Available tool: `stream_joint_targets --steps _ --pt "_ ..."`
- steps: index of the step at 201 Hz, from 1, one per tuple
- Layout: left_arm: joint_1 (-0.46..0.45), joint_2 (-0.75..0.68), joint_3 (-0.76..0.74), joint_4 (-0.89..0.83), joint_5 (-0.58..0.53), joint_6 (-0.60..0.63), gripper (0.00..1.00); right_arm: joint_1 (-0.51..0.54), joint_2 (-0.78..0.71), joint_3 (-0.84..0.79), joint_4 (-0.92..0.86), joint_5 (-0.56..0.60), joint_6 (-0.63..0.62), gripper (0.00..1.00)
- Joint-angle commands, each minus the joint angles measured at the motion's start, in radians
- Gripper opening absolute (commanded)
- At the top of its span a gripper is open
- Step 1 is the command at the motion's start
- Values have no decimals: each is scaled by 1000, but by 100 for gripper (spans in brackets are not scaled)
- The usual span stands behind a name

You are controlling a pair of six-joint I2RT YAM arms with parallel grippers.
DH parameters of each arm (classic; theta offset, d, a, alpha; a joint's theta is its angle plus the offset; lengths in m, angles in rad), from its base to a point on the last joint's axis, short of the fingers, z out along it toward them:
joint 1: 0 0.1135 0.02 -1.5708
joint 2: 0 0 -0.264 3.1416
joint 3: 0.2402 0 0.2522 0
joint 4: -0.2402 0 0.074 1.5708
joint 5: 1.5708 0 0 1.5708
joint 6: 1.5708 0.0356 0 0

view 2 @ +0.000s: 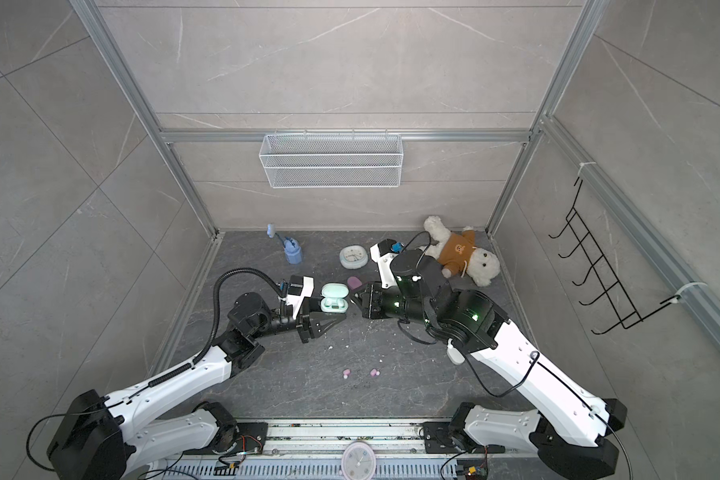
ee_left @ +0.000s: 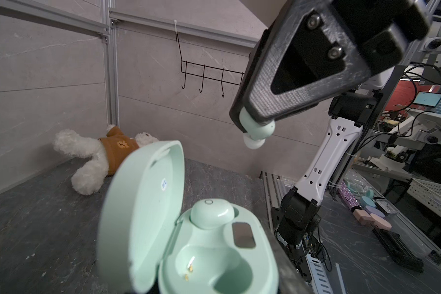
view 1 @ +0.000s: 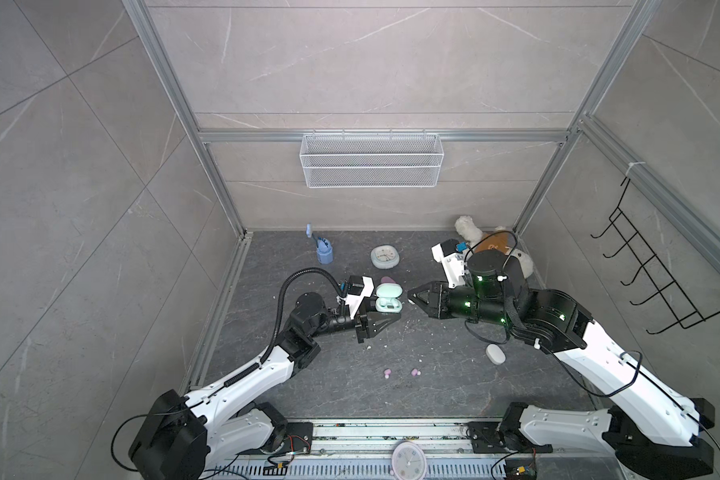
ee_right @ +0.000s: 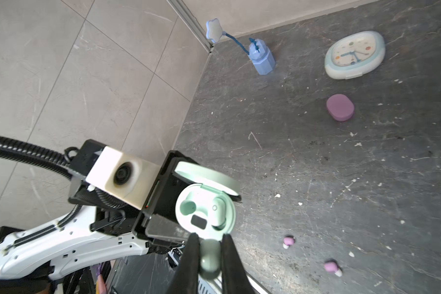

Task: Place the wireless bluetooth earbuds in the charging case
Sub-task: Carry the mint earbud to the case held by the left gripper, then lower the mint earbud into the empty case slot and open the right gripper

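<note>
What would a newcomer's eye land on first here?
The right gripper pinches a mint-green plastic earbud beside the open mint-green charging case, which the left gripper holds mid-table with a second mint bud seated and one well empty. Two pink earbuds lie toward the front; a white plush teddy bear sprawls in the far right corner.

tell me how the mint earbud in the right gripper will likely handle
Probably slippery: the mint earbud is smooth, rounded, and only partly pinched by the right gripper. Likely light, being tiny beside the jaws. If released, it could well roll on the table.
</note>
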Motion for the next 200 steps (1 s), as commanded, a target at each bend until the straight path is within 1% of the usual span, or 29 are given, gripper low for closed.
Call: stream_joint_targets --steps 1,37,97,200 --pt "3 37 51 176 63 -33 17 -3 -6 17 67 -63 31 10" --pt "4 72 75 207 91 -44 17 -3 10 -9 134 -91 45 10" --pt "4 66 63 234 100 -56 17 4 51 -77 266 -122 84 10" --pt "3 35 54 234 89 -56 17 44 56 -87 246 -99 106 9"
